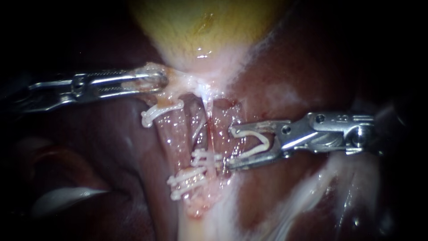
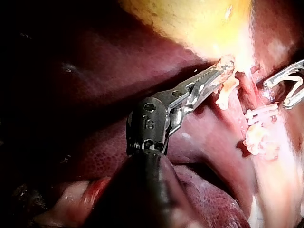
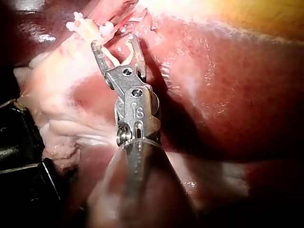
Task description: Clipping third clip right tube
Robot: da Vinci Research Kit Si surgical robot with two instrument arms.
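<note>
Right instrument: jaws wide apart, carrying an unclosed loaded clip seated between them. You have the tips just beside the right tube, not visibly around it. Two set clips appear to sit lower on that tube. Judgement: the third is loaded but not placed; straddling and closing remain. Farther back, your left instrument pinches the gallbladder neck.
</note>
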